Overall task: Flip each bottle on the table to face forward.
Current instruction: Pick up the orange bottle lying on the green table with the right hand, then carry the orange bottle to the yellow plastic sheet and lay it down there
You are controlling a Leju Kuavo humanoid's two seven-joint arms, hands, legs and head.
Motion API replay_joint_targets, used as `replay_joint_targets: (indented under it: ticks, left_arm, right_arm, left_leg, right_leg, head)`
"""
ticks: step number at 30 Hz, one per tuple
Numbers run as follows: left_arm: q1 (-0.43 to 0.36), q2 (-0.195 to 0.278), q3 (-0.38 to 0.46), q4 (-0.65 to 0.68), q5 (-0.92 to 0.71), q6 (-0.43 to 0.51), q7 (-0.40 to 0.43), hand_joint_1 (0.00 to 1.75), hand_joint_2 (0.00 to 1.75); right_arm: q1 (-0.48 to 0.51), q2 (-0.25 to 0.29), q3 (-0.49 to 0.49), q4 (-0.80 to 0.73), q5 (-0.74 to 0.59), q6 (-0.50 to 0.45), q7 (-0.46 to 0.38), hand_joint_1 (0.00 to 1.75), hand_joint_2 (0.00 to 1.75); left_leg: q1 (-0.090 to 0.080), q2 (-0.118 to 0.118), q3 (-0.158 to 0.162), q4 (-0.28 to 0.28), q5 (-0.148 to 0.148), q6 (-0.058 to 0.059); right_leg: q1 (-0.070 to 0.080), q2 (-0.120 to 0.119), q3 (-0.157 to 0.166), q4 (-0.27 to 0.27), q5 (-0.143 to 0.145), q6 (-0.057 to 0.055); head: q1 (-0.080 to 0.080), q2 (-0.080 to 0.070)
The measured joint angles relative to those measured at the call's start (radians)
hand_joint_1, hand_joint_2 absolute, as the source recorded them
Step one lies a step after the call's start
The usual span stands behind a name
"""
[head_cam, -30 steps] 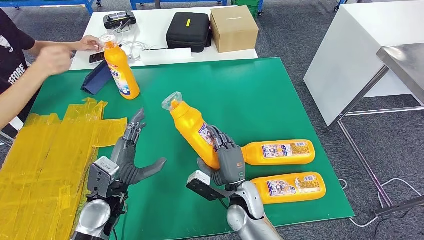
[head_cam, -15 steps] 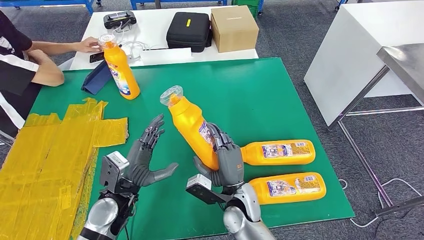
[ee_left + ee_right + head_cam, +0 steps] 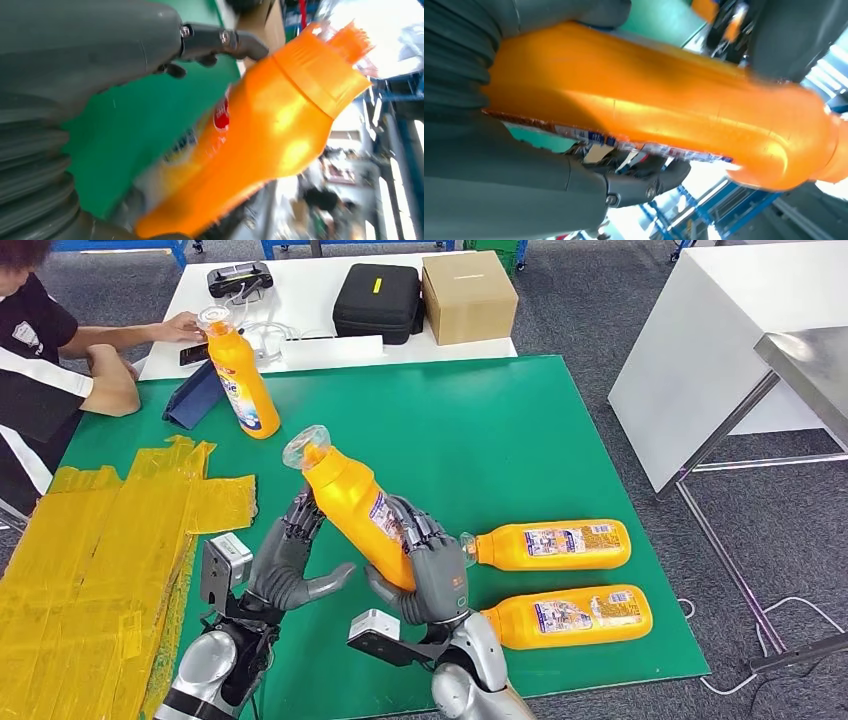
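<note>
Right hand grips the orange plastic bottle above the green desk, long axis tilted, clear cap up-left toward the empty, spread-fingered left hand (nearer, just beside the bottle).

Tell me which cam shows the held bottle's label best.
Head view: the held bottle tilts in the right hand with part of its label facing the camera beside the fingers. The left wrist view shows the label blurred at the bottle's edge; the right wrist view catches it only as a thin strip along the bottle's edge.
</note>
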Motion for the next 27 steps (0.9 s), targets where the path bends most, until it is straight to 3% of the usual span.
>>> replay_joint_targets:
  ticks: [4, 9, 27]
  left_arm:
    - [-0.006, 0.012, 0.006, 0.031, 0.178, -0.107, 0.013, 0.0, 1.75]
    - [-0.015, 0.022, 0.021, 0.078, 0.301, -0.152, 0.043, 0.0, 1.75]
    - [-0.044, 0.035, 0.024, 0.133, 0.373, -0.178, 0.05, 0.0, 1.75]
  right_arm:
    - [-0.017, 0.002, 0.049, 0.029, -0.014, -0.002, -0.029, 1.75, 1.75]
    - [-0.037, 0.004, 0.125, 0.06, -0.016, -0.011, -0.049, 1.75, 1.75]
    - [-0.077, 0.004, 0.202, 0.113, -0.018, -0.018, -0.045, 1.75, 1.75]
  left_leg:
    - [0.0, 0.0, 0.0, 0.0, 0.0, 0.0]
    - [0.0, 0.0, -0.001, 0.0, 0.0, 0.0]
    - [0.0, 0.0, -0.001, 0.0, 0.0, 0.0]
  right_leg:
    - [0.0, 0.0, 0.0, 0.0, 0.0, 0.0]
    - [0.0, 0.0, -0.001, 0.0, 0.0, 0.0]
    - [0.0, 0.0, -0.001, 0.0, 0.0, 0.0]
  head:
    - [0.0, 0.0]
    - [0.0, 0.0]
    - [0.0, 0.0]
